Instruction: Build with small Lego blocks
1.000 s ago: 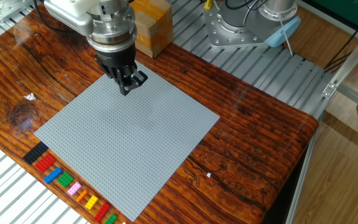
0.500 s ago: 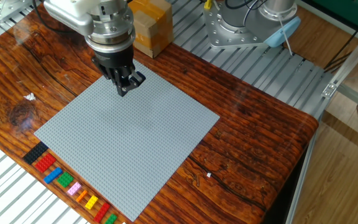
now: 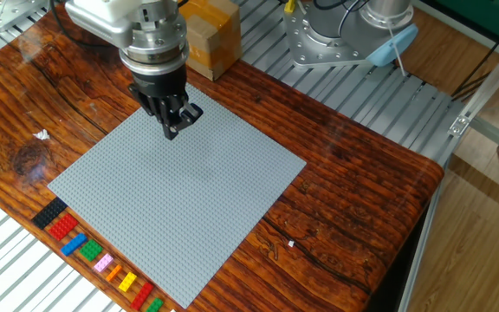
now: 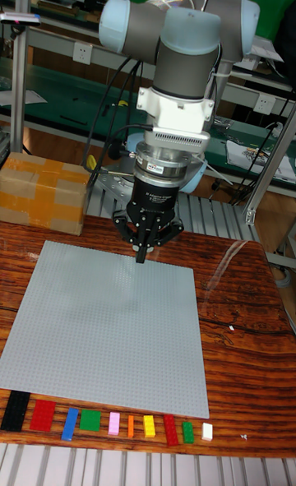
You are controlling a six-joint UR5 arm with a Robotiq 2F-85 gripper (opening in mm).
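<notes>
A: Fixed view. Gripper hangs over the grey baseplate, near its 12 o'clock corner. Fingers drawn narrow, tips look together, nothing visible betw. them, so carrying nothing as far as I can tell. Small Lego blocks sit in a row on the surface along the plate's 7 o'clock edge, well apart from the gripper. Cardboard box just behind the arm.

B: Tall view agrees. Gripper at approx. 12 o'clock of the baseplate, fingers pinched to a point, empty. Blocks lined up at 6 o'clock along the near edge, black at the left end, a white piece at the right. None on the plate yet; build not started, my read.

A: Risks?

B: Bricks tiny and close-packed. Fingers must open before descent, else they strike a block top. Off-centre grasp could nudge a neighbour or tilt the brick. Tilted brick won't seat on the studs.

A: Also the box: close to the wrist, a wide swing could clip it.
</notes>
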